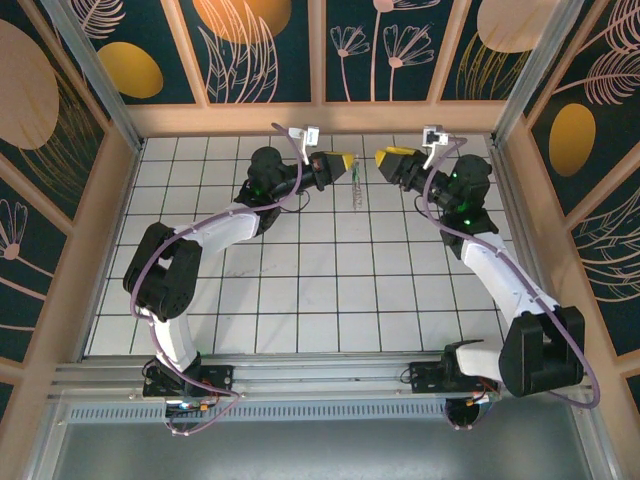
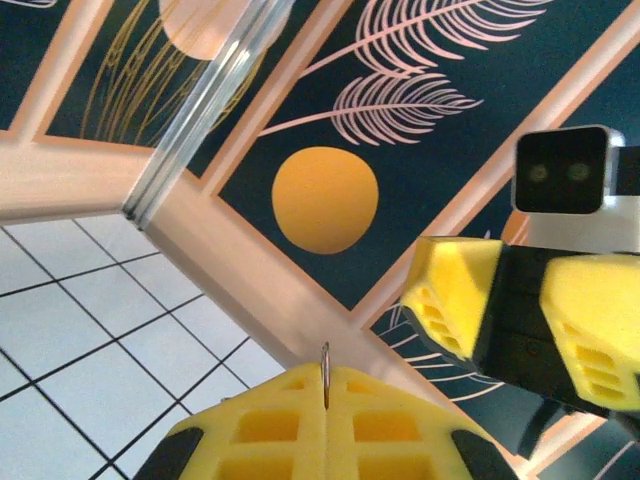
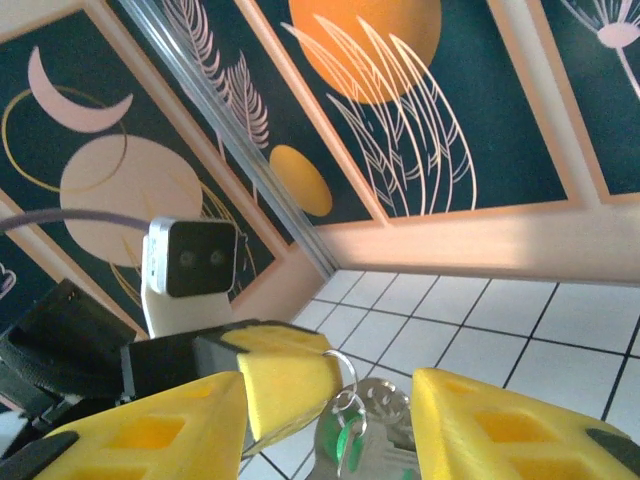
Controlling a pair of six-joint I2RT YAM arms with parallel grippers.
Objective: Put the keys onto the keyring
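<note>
Left fingers (image 2: 265,425) clamped on keyring (image 2: 325,370). Keys (image 3: 350,440) dangle from it (green one included) in front of the parted right fingers (image 3: 500,425).

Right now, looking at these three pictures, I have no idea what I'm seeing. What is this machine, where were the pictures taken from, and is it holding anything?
It is two robot arms bolted at the near edge of a white tiled table. The overhead picture looks down from above and behind them: left arm on the left, right arm on the right. The other two come from small cameras on each wrist, so you see that arm's own yellow jaws at the bottom. The left arm's jaws are shut, pinching a thin metal keyring. From it hang the keys, one with a green head, above the table. The right arm's jaws stand open, facing them, not gripping.
</note>
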